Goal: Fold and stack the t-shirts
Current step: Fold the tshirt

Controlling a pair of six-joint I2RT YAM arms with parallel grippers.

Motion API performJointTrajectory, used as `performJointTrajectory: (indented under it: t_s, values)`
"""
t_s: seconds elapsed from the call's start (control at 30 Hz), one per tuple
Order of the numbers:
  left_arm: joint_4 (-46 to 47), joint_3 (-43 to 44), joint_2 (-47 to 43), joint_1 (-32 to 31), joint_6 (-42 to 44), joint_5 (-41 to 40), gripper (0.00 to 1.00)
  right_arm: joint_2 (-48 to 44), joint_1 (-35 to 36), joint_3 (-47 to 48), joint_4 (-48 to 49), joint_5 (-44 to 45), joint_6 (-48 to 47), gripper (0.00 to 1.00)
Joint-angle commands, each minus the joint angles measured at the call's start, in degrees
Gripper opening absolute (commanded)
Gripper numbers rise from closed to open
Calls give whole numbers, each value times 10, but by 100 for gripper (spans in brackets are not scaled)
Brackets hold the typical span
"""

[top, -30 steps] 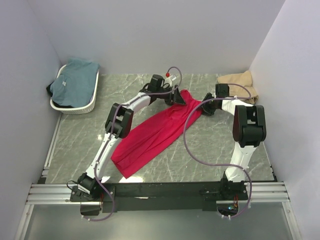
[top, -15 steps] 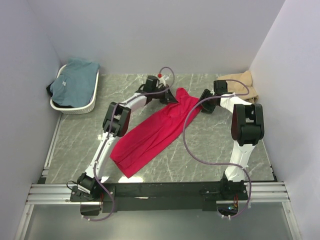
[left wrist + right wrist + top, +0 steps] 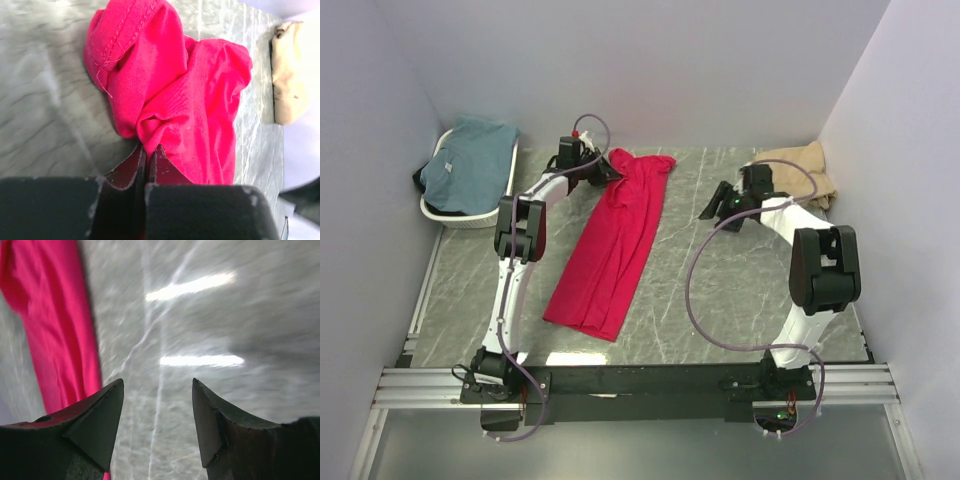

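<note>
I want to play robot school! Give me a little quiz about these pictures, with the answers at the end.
1. True or false: the left gripper is shut on the red t-shirt.
2. Where does the teal t-shirt lie? A) in the white basket B) on the floor C) hanging on the wall
3. Fill the gap: the right gripper holds nothing, and its jaws stand ____ over the table.

Key: 1 true; 2 A; 3 open.
</note>
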Motion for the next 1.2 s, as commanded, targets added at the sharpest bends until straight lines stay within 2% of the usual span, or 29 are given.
performJointTrajectory:
  t_s: [0.0, 0.03, 0.07, 0.1, 0.13, 0.17, 0.2, 0.3, 0.43, 0.5, 0.53, 0.57, 0.63, 0.83, 1.17]
  values:
    - [19, -32, -66, 14, 7, -33, 1, -27, 61, -32, 1, -75, -10, 63]
    - [15, -33, -75, 16, 14, -40, 10, -28, 75, -38, 6, -84, -6, 64]
    - [15, -49, -83, 18, 28, -42, 25, -27, 102, -48, 9, -88, 3, 64]
    - [15, -58, -92, 20, 34, -45, 48, -28, 118, -53, 15, -83, 8, 64]
    - [15, -69, -117, 21, 41, -52, 79, -28, 130, -58, 20, -81, 19, 64]
    - [15, -92, -131, 22, 56, -71, 97, -29, 151, -74, 28, -82, 25, 63]
    - [-6, -103, -147, 22, 66, -82, 99, -31, 159, -83, 45, -81, 33, 64]
    - [-33, -142, -210, 22, 106, -123, 99, -43, 179, -123, 80, -92, 64, 63]
    - [-80, -213, -316, 22, 134, -181, 99, -64, 213, -159, 85, -91, 83, 63]
    - [-90, -288, -359, 22, 130, -199, 99, -73, 239, -171, 88, -92, 88, 63]
    - [-68, -325, -408, 22, 126, -207, 100, -82, 249, -182, 89, -94, 91, 63]
    - [-55, -401, -433, 22, 108, -211, 99, -83, 261, -187, 91, -93, 94, 63]
    - [-14, -497, -496, 21, 94, -225, 99, -87, 293, -196, 91, -95, 101, 63]
    - [-61, -579, -578, 21, 93, -291, 100, -88, 379, -217, 115, -74, 138, 63]
    - [-95, -723, -732, 15, 47, -341, 100, -41, 460, -204, 182, -40, 204, 63]
